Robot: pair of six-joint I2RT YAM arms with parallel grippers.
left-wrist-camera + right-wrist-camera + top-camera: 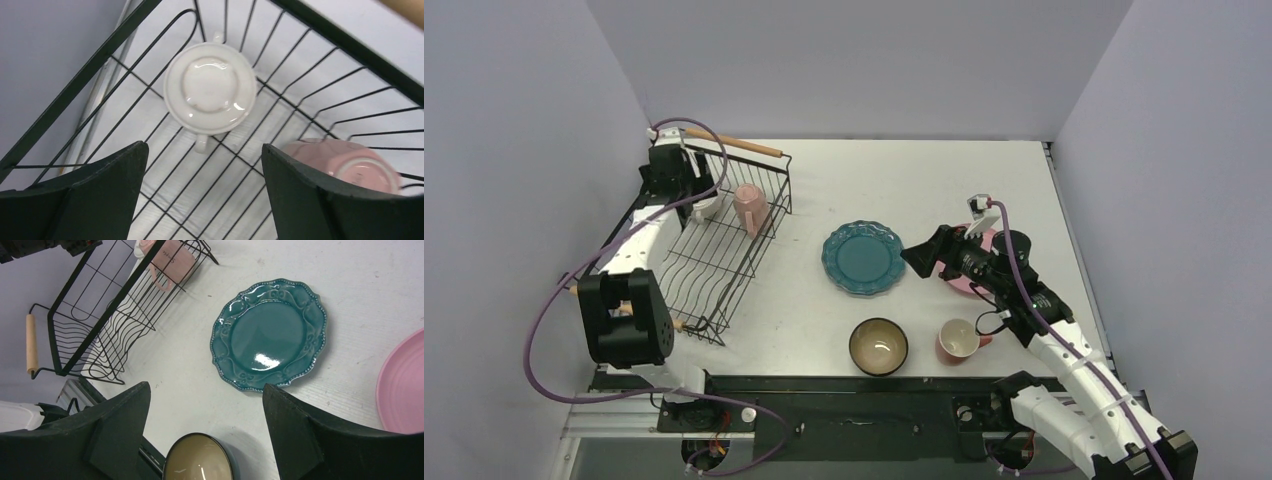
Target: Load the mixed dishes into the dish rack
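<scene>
teal is the colour the coming move likely turns on: the scalloped teal plate (862, 258) lies flat on the white table (904, 180), just beside the right gripper (921, 255) on its left, towards the dish rack (724, 290). that gripper hangs above the table with its jaws wide apart and nothing between them. the pink plate (959, 284) sits partly under the same arm, on the other side. the plate is round, so no long axis governs the grasp, only a rim to reach. the right arm is plainly the nearer one. the rack's long side runs from the near wooden handle to the far wooden handle (749, 147), well to the left of the plate.

the left gripper (205, 150) hovers inside the rack's far end, jaws apart and empty, over a white two-handled bowl standing upside down on the wires. a pink mug (345, 162) rests inverted close beside it. a dark bowl (878, 346) and a second pink mug (961, 340) wait upright near the front edge.

faint script shows on the racked pink mug in the right wrist view, possibly a brand name, too small to read. no other label is visible.
</scene>
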